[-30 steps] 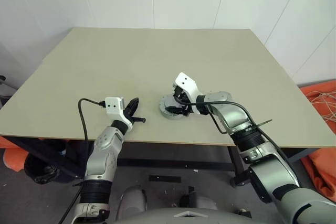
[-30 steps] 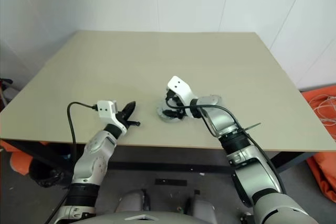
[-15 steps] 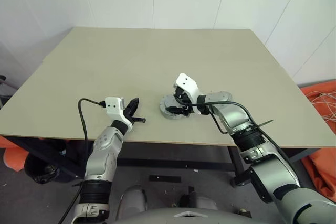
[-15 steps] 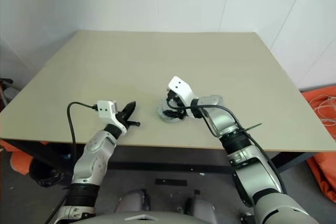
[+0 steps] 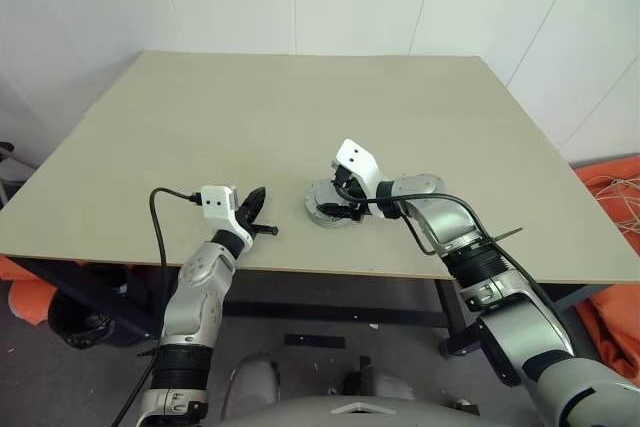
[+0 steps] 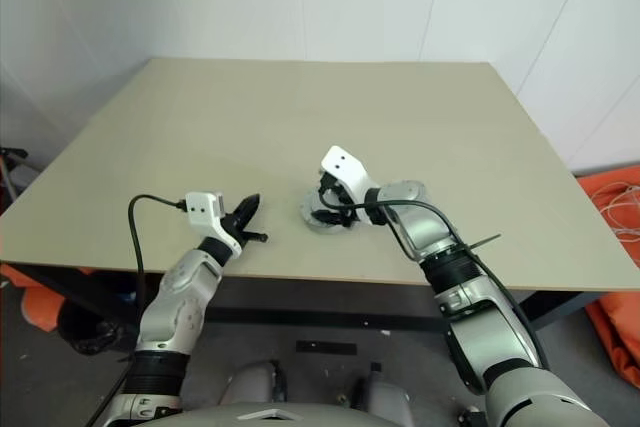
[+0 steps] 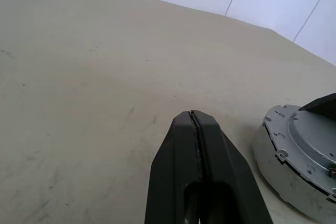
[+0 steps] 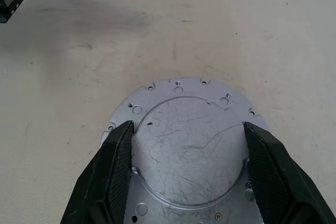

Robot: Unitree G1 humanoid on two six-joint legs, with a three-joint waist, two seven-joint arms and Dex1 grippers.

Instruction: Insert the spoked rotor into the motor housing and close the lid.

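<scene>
The motor housing [image 5: 322, 203] lies near the table's front edge as a closed round grey unit, also in the left wrist view [image 7: 299, 156]. Its upper face is a flat scratched plate with small screw holes [image 8: 189, 156], which I take for the lid folded shut. The spoked rotor is hidden. My right gripper [image 8: 188, 127] hangs over the housing [image 5: 337, 209], its fingers [image 8: 118, 156] spread wide on either side of the plate's raised round centre; I cannot tell whether they touch it. My left gripper [image 5: 259, 194] is shut and empty, a short way left of the housing, just above the table.
The beige table [image 5: 300, 107] stretches bare behind and to both sides of the housing. Its front edge runs just below both grippers. Orange cloth and cables [image 5: 612, 187] lie on the floor to the right.
</scene>
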